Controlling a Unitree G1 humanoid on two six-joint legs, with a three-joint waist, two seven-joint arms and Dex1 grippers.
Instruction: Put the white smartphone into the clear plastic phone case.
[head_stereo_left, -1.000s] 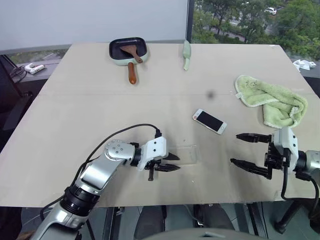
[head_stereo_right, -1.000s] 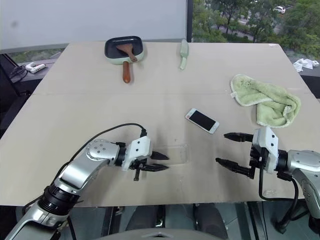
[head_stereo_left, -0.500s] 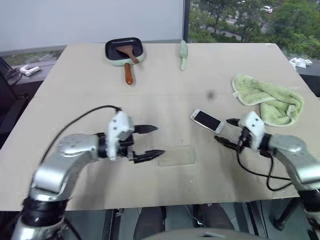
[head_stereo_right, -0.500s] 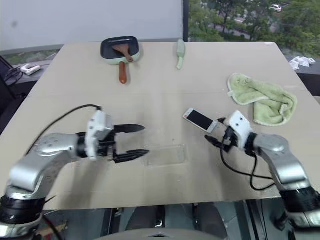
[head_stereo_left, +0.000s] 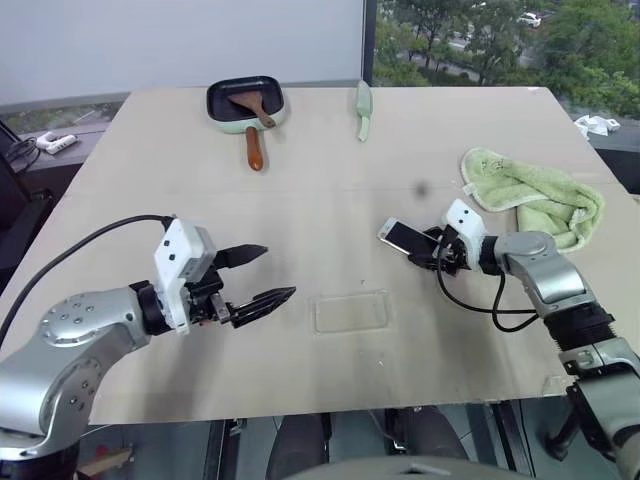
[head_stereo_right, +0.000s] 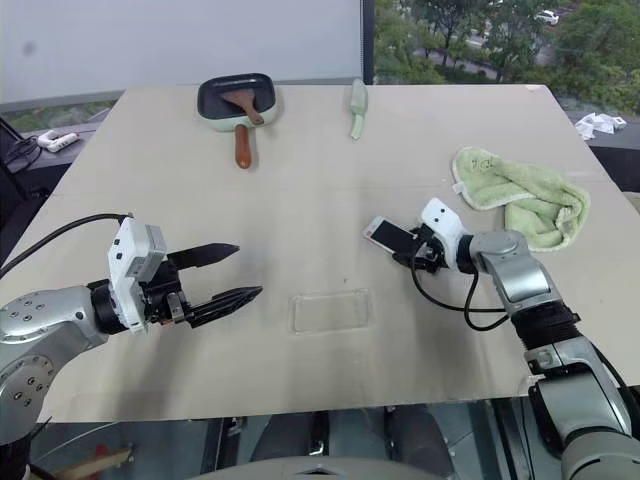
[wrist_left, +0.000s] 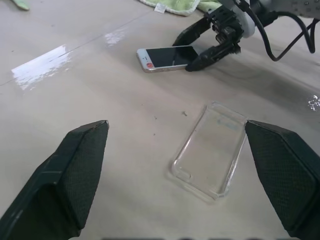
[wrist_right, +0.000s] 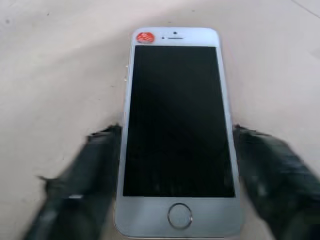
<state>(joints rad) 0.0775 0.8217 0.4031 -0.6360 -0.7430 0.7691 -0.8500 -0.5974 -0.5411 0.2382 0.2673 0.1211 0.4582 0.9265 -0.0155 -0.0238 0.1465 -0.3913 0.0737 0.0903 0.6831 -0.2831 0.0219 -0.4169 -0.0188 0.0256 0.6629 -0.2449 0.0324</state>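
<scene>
The phone (head_stereo_left: 398, 236) lies flat on the table (head_stereo_left: 300, 180), screen up, right of centre, with a small red sticker at its far end in the right wrist view. Taking the scene from the left: the left gripper (head_stereo_left: 262, 275) hangs above the table's near left part, its two fingers spread wide with nothing between them, pointing toward the middle. Just to its right, apart from the fingertips, the clear case (head_stereo_left: 351, 311) lies flat near the front edge, open side up as far as its faint outline allows. Beyond the case and to the right sits the phone, well apart from it. The right gripper (head_stereo_left: 432, 248) is at the phone's near end, its fingers (wrist_right: 85, 170) straddling the two long edges; whether they are pressing on those edges cannot be told. At the far edge stand a small pan (head_stereo_left: 246, 101) with a wooden spatula and a pale green utensil (head_stereo_left: 363, 106); a green towel (head_stereo_left: 535, 195) lies crumpled at the right.
</scene>
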